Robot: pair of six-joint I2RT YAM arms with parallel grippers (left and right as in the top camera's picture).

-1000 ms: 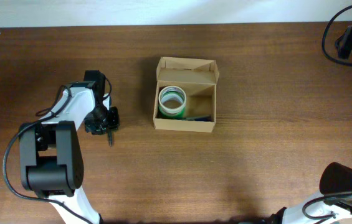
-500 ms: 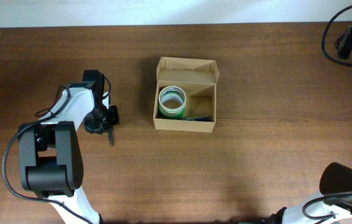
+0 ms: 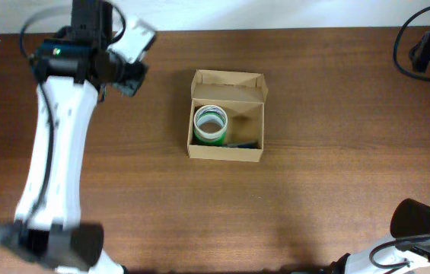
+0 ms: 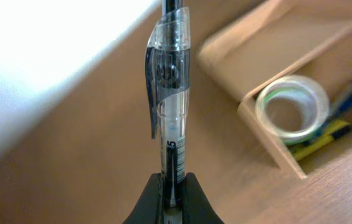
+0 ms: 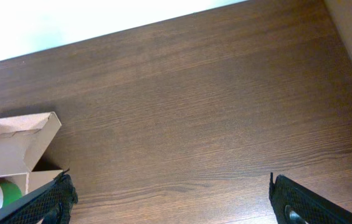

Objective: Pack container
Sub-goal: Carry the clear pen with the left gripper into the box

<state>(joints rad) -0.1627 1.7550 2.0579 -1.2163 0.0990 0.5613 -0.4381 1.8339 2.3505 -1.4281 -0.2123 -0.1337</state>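
Note:
The container (image 3: 227, 153) is a small tan cardboard box at the table's middle, lid flap open at the back. Inside are a clear tape roll (image 3: 210, 123) with a green core and a dark flat item (image 3: 243, 143). It also shows in the left wrist view (image 4: 250, 112) with the tape roll (image 4: 291, 109). My left gripper (image 4: 174, 186) (image 3: 127, 80) is shut on a clear-capped pen (image 4: 171, 99), raised up and to the left of the box. My right gripper (image 5: 169, 199) is open and empty, to the right of the box (image 5: 14, 146).
Black cables (image 3: 420, 49) lie at the far right corner. The right arm's base (image 3: 420, 224) sits at the lower right. The table's far edge meets a white wall (image 3: 275, 11).
My left arm has lifted off the table with the pen and swung up and back toward the far edge, left of the box. The box and its contents have not moved.

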